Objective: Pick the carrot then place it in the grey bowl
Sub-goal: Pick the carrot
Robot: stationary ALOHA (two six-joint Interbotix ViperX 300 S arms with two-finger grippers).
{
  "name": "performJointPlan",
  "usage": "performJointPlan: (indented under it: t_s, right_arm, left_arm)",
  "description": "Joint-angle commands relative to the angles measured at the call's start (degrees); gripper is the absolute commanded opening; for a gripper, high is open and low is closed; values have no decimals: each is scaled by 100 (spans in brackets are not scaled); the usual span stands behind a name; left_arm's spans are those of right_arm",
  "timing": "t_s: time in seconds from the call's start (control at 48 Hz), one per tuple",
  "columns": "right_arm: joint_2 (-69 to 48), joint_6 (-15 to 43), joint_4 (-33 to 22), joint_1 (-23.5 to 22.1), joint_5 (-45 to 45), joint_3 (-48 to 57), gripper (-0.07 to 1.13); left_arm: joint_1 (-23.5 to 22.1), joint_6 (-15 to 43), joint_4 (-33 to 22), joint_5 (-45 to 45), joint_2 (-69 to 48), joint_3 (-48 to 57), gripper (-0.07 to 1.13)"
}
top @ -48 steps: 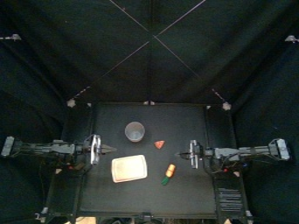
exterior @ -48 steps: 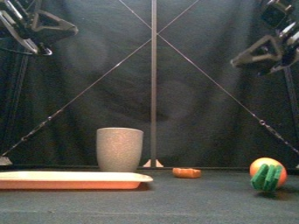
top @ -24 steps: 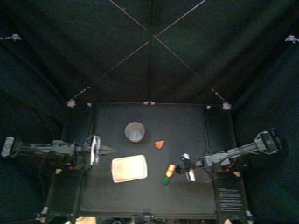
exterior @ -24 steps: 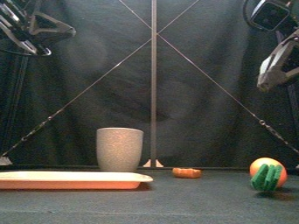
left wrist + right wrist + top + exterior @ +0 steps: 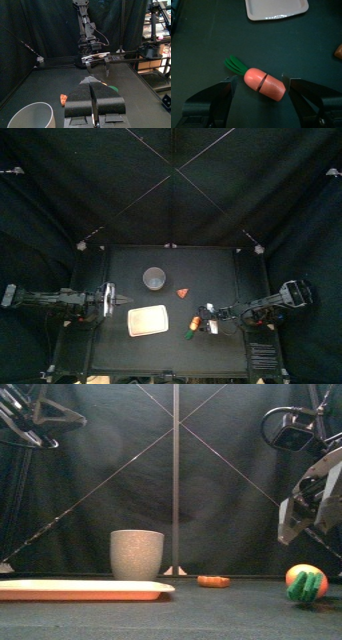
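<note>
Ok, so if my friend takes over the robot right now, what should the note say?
Right gripper: fingers open, hovering over the carrot, not gripping it.
Left gripper: fingers shut, resting at the left of the table.
Carrot lies front right. Grey bowl stands upright further back. Pink tray and small orange toy aren't needed.
Done: nothing placed.
Left: lower, grip carrot, drop it in the bowl.

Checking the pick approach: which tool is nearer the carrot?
Right. The right tool hangs over the carrot, jaws open; the left tool sits far left, past the pink tray.
</note>
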Motion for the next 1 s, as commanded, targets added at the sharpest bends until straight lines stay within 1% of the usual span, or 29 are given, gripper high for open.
performJointPlan:
  t_s: [0.021,0.208,0.646,0.792,0.896,0.958,1.0]
  right_arm:
    - [237,-9,9,-35,-44,-149,103]
    - [510,-18,-18,-167,-18,-220,103]
    - [1090,-9,-26,-123,-9,-387,103]
    - [1239,-18,-123,-158,44,-501,100]
    - [1318,-18,-185,-158,88,-571,92]
    - [1345,-18,-220,-149,123,-606,84]
    - [1362,-18,-220,-149,141,-633,76]
  left_arm:
    - [9,9,18,-26,9,-70,-4]
    - [18,9,18,-26,9,-70,-4]
    - [26,9,18,-26,9,-70,-4]
    - [26,9,18,-26,9,-70,-4]
    - [26,9,18,-26,9,-70,-4]
    - [26,9,18,-26,9,-70,-4]
    - [26,9,18,-26,9,-70,-4]
